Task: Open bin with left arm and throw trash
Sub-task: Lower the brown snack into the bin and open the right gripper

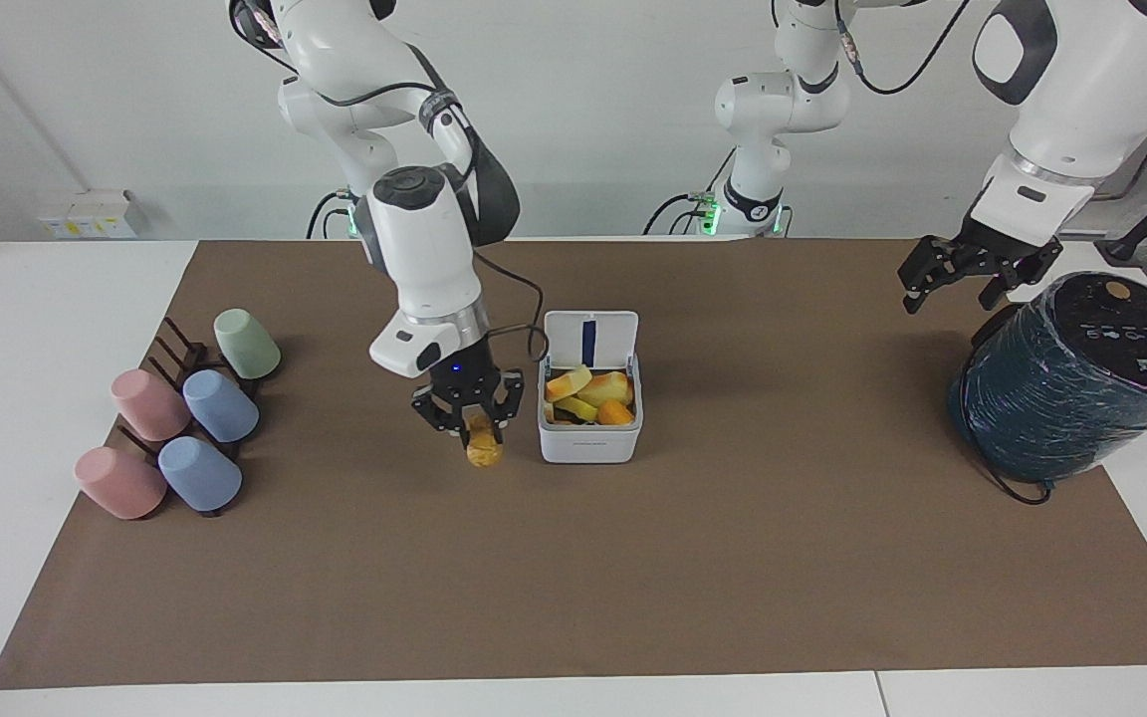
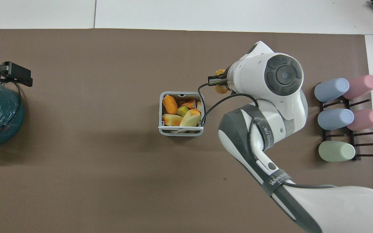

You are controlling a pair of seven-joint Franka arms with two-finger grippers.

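We carry the brown crusty piece (image 1: 483, 450) clenched in the right gripper (image 1: 472, 426) beside the white bin (image 1: 589, 438), lid up to receive it; the left gripper (image 1: 972, 271), jaws released, waits above the teal cylinder (image 1: 1071, 398).

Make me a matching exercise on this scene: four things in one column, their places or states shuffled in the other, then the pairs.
1. bin
2. brown piece
3. left tool
4. green cup

A. held in the right tool, beside the bin
B. lid up, food pieces inside
C. on the rack, toward the right arm's end
D. open, empty, up by the teal cylinder

Pairs: 1-B, 2-A, 3-D, 4-C
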